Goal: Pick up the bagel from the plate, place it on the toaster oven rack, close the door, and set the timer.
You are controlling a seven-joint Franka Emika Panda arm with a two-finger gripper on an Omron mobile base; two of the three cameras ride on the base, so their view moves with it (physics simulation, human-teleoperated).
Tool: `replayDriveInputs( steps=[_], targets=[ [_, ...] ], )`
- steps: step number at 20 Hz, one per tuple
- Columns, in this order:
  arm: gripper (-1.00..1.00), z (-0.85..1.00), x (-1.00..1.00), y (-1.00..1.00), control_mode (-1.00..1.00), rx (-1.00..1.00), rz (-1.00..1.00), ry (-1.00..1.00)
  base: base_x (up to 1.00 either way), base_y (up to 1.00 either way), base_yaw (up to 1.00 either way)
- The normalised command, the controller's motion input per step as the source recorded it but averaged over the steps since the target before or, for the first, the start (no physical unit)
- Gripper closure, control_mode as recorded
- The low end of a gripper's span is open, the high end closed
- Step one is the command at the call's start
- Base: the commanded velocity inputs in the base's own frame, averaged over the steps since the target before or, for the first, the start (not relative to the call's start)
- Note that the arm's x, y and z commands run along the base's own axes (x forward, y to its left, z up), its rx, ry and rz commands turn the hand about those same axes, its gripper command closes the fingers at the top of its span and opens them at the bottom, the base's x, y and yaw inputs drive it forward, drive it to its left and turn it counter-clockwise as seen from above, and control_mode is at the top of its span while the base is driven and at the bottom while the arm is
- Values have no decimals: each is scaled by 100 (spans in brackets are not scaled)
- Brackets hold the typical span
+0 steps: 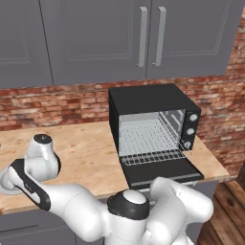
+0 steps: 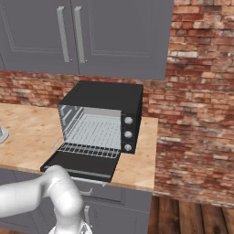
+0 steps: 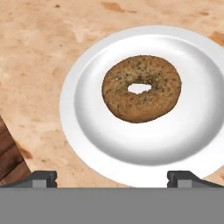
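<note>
A small round brown speckled bagel (image 3: pixel 141 88) with a pale centre hole lies flat inside a round shallow white plate (image 3: pixel 87 144) with a raised rim, sitting a little toward the plate's upper side in the hand view. The plate rests on a light wooden desk (image 1: pixel 91 148). The robot's jaws stand spread wide, one dark tip at each lower corner of the hand view, holding nothing and hovering above the plate's near rim (not touching the bagel). Well apart on the desk, a black box-shaped toaster oven (image 1: pixel 153 117) stands against the red brick wall (image 2: pixel 196 114), its flat black door (image 1: pixel 162 171) folded down and open. The silvery wire toaster oven rack (image 1: pixel 152 157) sits pulled partly out over the door, bare. Grey cabinet doors (image 1: pixel 100 38) hang above.
</note>
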Motion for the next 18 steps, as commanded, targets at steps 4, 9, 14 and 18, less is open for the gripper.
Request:
replayDriveInputs(
  steps=[4,9,14,18],
  targets=[
    [-100,-10,0,10,-100,-3,-1,4,0,0,0],
    [-100,-7,1,3,-100,-2,-2,2,0,0,0],
    [-100,0,3,0,-100,-2,-6,0,0,0,0],
    [-100,-6,10,0,-100,-2,-8,0,0,0,0]
  ],
)
